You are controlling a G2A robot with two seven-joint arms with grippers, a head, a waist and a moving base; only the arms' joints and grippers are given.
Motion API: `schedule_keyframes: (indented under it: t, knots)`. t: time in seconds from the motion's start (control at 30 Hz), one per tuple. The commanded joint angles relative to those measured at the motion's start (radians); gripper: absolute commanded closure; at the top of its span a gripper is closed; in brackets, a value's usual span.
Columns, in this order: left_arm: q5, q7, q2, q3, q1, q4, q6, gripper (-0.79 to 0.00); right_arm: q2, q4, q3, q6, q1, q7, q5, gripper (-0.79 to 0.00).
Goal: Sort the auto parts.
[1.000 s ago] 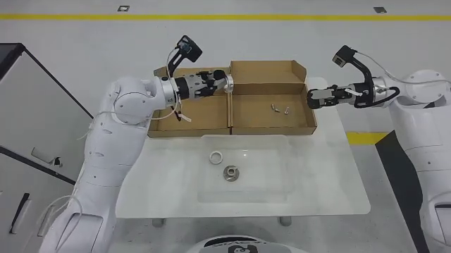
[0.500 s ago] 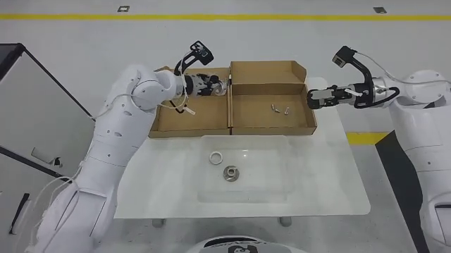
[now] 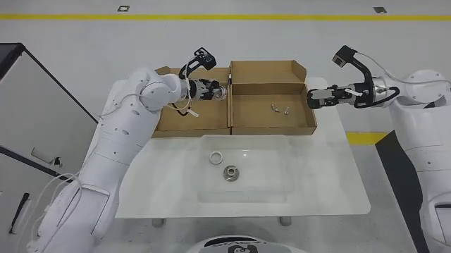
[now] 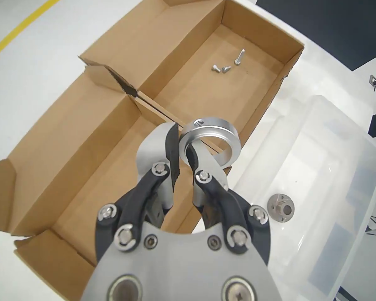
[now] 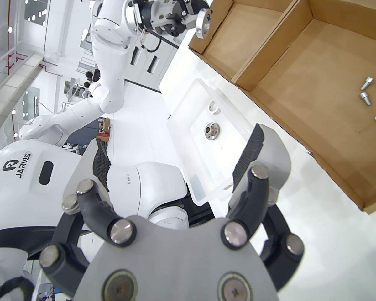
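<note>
My left gripper (image 3: 215,91) is shut on the wall of a silver shaft collar (image 4: 210,133). It holds the collar above the left cardboard box (image 3: 183,115), close to the divider with the right box (image 3: 257,115). The collar (image 5: 203,20) also hangs at that box's corner in the right wrist view. Three small bolts (image 3: 280,108) lie on the right box's floor. My right gripper (image 3: 314,99) is open and holds nothing, at the outer right wall of the right box. Its fingers (image 5: 253,148) are spread wide.
A clear plastic tray (image 3: 282,182) sits on the white table in front of the boxes. It holds a white ring (image 3: 216,158) and a metal flange hub (image 3: 231,173). The flange (image 4: 281,207) lies below and beside the held collar.
The left arm's elbow and wrist have swung toward the far side, and the gripper with the collar stays near the divider, clearly lower. The right arm has not moved.
</note>
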Motion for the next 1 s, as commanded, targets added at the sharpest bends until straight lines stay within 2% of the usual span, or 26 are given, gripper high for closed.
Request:
schedule_keyframes:
  t: [0.0,0.13,0.37,0.67,0.97]
  knots:
    - [0.070,-0.008,-0.010,0.041,-0.025,0.042,0.094,0.000,0.000,0.000,0.000,0.000,0.000,0.000,0.000,-0.785]
    - [0.160,-0.033,-0.046,0.152,-0.094,0.178,0.228,0.000,0.000,0.000,0.000,0.000,0.000,0.000,0.000,-0.785]
    - [0.143,-0.001,-0.132,0.293,-0.205,0.426,0.307,0.000,0.000,0.000,0.000,0.000,0.000,0.000,0.000,-0.785]
    - [0.098,0.048,-0.234,0.391,-0.286,0.671,0.304,0.000,0.000,0.000,0.000,0.000,0.000,0.000,0.000,-0.785]
    - [0.091,0.081,-0.304,0.435,-0.322,0.826,0.283,0.000,0.000,0.000,0.000,0.000,0.000,0.000,0.000,-0.785]
